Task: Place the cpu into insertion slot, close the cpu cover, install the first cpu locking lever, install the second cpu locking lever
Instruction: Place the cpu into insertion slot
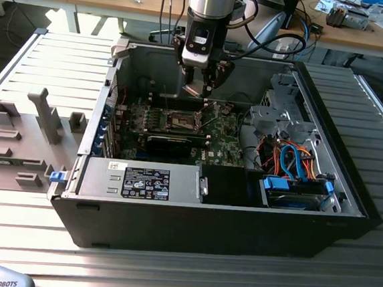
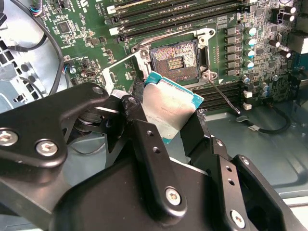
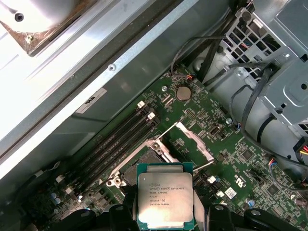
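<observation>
Gripper of a single robot arm hangs inside an open computer case. Its two black fingers are clamped on opposite edges of the cpu, whose dull silver top faces the second wrist camera.

The chip is held in the air over the green circuit board and is not yet seated. The insertion slot lies bare on the board, with its dark pin field uncovered. In the second wrist view the chip's far corner overlaps the slot's near edge. The exterior view puts the gripper above the slot and slightly toward the case's back wall.

The cpu cover stands swung up on its hinge at one side of the slot, clear of the opening. A thin locking lever sticks out unlatched from a corner of the slot's metal border.

The chip's edges look turned relative to the slot's sides, though the slanted camera angles may exaggerate this. The remaining gap between chip and slot is hard to judge from these views.
</observation>
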### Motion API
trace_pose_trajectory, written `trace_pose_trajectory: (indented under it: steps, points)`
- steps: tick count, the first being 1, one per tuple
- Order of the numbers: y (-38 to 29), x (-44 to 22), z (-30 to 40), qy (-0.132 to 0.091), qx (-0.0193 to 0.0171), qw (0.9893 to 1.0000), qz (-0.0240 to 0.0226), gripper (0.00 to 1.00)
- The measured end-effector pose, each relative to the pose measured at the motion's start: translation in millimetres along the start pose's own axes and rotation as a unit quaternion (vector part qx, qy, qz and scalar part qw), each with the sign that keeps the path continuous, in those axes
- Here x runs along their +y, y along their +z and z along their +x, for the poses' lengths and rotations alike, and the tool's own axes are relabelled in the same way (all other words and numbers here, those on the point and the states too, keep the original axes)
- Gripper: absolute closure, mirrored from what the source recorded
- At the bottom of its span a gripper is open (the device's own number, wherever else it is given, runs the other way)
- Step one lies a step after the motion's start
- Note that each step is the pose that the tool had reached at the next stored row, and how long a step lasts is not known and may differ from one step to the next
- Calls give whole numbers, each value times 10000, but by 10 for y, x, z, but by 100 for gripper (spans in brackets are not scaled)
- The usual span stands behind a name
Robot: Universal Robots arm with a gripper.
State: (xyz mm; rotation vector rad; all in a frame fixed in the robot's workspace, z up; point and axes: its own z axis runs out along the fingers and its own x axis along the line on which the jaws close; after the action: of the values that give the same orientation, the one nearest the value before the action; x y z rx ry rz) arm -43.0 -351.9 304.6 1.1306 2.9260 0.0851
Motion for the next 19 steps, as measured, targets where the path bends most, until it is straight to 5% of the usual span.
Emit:
trace_pose_trajectory:
  steps: [19]
  points:
    - [0, 0, 0, 51, -3, 10000, -1, 46]
